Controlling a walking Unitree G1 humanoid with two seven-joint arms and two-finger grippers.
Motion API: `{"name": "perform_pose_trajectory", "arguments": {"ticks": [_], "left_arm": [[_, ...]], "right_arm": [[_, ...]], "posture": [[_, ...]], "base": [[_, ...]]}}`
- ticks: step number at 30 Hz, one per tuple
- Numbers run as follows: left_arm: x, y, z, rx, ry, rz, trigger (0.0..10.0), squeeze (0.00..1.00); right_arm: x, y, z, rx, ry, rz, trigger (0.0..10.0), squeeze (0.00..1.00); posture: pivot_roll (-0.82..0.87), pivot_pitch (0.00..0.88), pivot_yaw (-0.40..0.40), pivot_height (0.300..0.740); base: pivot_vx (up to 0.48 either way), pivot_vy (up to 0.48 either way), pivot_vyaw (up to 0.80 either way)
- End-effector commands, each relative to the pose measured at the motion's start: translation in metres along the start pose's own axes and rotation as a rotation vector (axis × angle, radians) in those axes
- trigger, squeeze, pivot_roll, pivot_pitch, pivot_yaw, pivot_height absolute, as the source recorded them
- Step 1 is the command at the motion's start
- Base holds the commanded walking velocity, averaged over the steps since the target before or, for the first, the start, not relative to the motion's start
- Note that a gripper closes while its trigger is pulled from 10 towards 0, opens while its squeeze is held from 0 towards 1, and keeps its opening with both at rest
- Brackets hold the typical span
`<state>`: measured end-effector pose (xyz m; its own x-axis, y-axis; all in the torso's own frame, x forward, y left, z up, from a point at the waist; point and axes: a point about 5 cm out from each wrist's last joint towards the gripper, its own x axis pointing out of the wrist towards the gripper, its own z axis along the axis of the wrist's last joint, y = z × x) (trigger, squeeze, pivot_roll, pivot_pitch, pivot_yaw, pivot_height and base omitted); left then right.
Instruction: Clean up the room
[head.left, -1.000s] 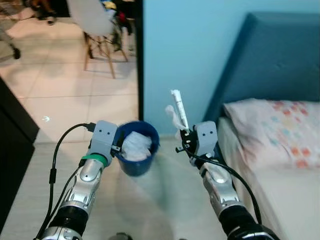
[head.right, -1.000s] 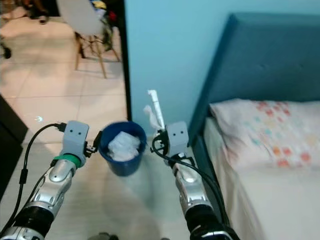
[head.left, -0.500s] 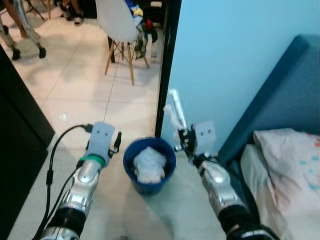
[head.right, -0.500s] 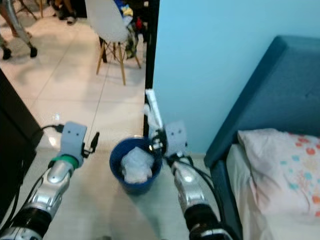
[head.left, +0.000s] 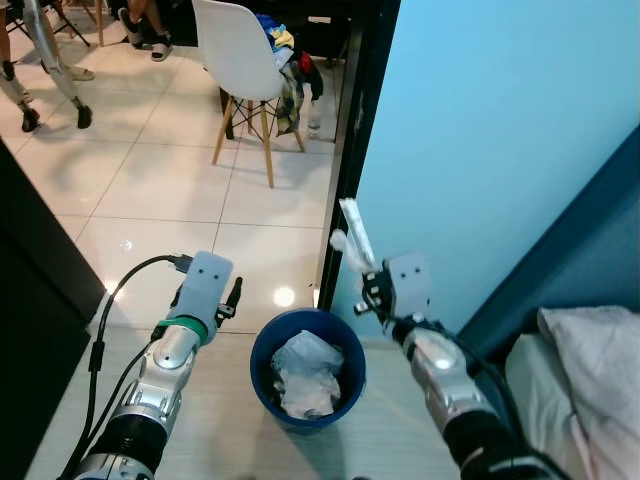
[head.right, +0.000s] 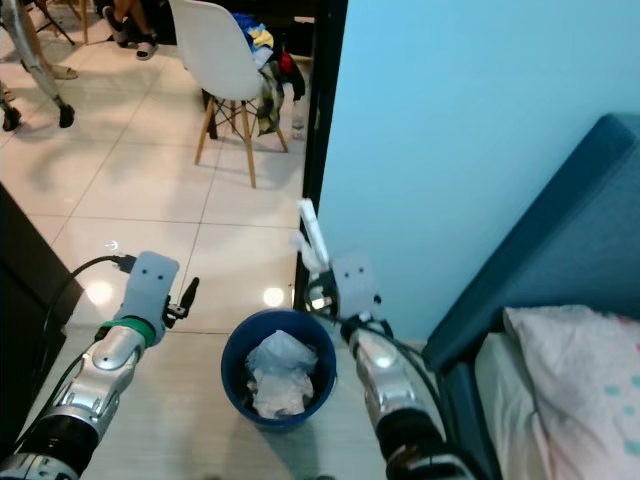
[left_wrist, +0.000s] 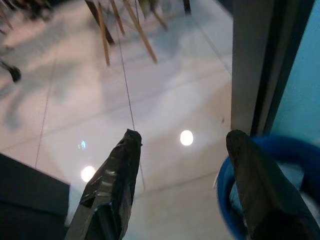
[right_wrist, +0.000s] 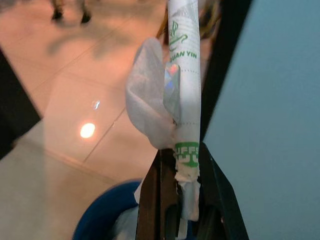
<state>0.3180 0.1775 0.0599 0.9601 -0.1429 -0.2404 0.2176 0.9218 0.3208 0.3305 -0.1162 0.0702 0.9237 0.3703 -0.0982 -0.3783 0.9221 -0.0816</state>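
The wrapper, a rolled white paper sleeve with green print and a scrap of thin white film bunched against it, stands upright in your right end effector, whose fingers are pinched tight on its lower end. The blue bin sits on the floor at about 7 o'clock from that end effector, already holding crumpled white waste, so you appear to be at the drop-off step of the tidying. Next, I judge, you need to bring the right arm over toward the bin's mouth and lower the wrapper before letting go, since it is light and could flutter wide. Your left end effector hangs at the bin's 10 o'clock, fingers spread apart and empty. The wrapper's bottom end is buried between the fingers, its print is only partly legible, and the bin's base is hidden below its own rim and sides.
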Motion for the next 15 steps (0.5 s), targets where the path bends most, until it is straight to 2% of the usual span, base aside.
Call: {"name": "perform_pose_trajectory", "arguments": {"ticks": [1, 2, 4, 5, 7, 8, 10, 11, 12, 13, 14, 15], "left_arm": [[-0.005, -0.007, -0.015, 0.02, 0.066, -0.053, 10.0, 0.0], [-0.01, -0.007, -0.024, 0.061, 0.11, -0.113, 10.0, 0.0], [-0.01, -0.007, -0.024, 0.061, 0.11, -0.113, 10.0, 0.0], [-0.016, -0.003, -0.032, 0.103, 0.147, -0.162, 10.0, 0.0], [-0.016, -0.003, -0.032, 0.103, 0.147, -0.162, 10.0, 0.0], [-0.022, 0.004, -0.039, 0.139, 0.166, -0.185, 10.0, 0.0], [-0.022, 0.004, -0.039, 0.139, 0.166, -0.185, 10.0, 0.0], [-0.028, 0.012, -0.043, 0.169, 0.177, -0.186, 10.0, 0.0], [-0.028, 0.012, -0.043, 0.169, 0.177, -0.186, 10.0, 0.0], [-0.036, 0.016, -0.045, 0.178, 0.172, -0.197, 10.0, 0.0], [-0.036, 0.016, -0.045, 0.178, 0.172, -0.197, 10.0, 0.0], [-0.045, 0.017, -0.045, 0.176, 0.16, -0.219, 10.0, 0.0]], "right_arm": [[-0.002, 0.006, -0.011, 0.001, 0.06, 0.03, 10.0, 0.0], [-0.001, 0.008, -0.016, -0.004, 0.102, 0.051, 10.0, 0.0], [-0.001, 0.008, -0.016, -0.004, 0.102, 0.051, 10.0, 0.0], [-0.001, 0.009, -0.023, -0.022, 0.169, 0.065, 10.0, 0.0], [-0.001, 0.009, -0.023, -0.022, 0.169, 0.065, 10.0, 0.0], [-0.002, 0.01, -0.031, -0.032, 0.247, 0.065, 10.0, 0.0], [-0.002, 0.01, -0.031, -0.032, 0.247, 0.065, 10.0, 0.0], [-0.003, 0.01, -0.038, -0.025, 0.307, 0.065, 10.0, 0.0], [-0.003, 0.01, -0.038, -0.025, 0.307, 0.065, 10.0, 0.0], [-0.003, 0.008, -0.042, -0.021, 0.352, 0.041, 10.0, 0.0], [-0.003, 0.008, -0.042, -0.021, 0.352, 0.041, 10.0, 0.0], [-0.002, 0.006, -0.042, -0.016, 0.368, 0.018, 10.0, 0.0]], "posture": [[0.06, 0.049, 0.06, 0.726], [0.06, 0.054, 0.062, 0.726], [0.06, 0.054, 0.062, 0.726], [0.07, 0.065, 0.065, 0.726], [0.07, 0.065, 0.065, 0.726], [0.08, 0.085, 0.067, 0.726], [0.08, 0.085, 0.067, 0.726], [0.08, 0.091, 0.069, 0.726], [0.08, 0.091, 0.069, 0.726], [0.11, 0.12, 0.072, 0.726], [0.11, 0.12, 0.072, 0.726], [0.12, 0.138, 0.074, 0.726]], "base": [[0.0, 0.0, 0.0], [0.0, 0.0, 0.0], [0.0, 0.0, 0.0], [0.0, 0.0, 0.0], [0.0, 0.0, 0.0], [0.0, 0.0, 0.0], [0.0, 0.0, 0.0], [0.0, 0.0, 0.0], [0.0, 0.0, 0.0], [0.0, 0.0, 0.0], [0.0, 0.0, 0.0], [0.0, 0.0, 0.0]]}}
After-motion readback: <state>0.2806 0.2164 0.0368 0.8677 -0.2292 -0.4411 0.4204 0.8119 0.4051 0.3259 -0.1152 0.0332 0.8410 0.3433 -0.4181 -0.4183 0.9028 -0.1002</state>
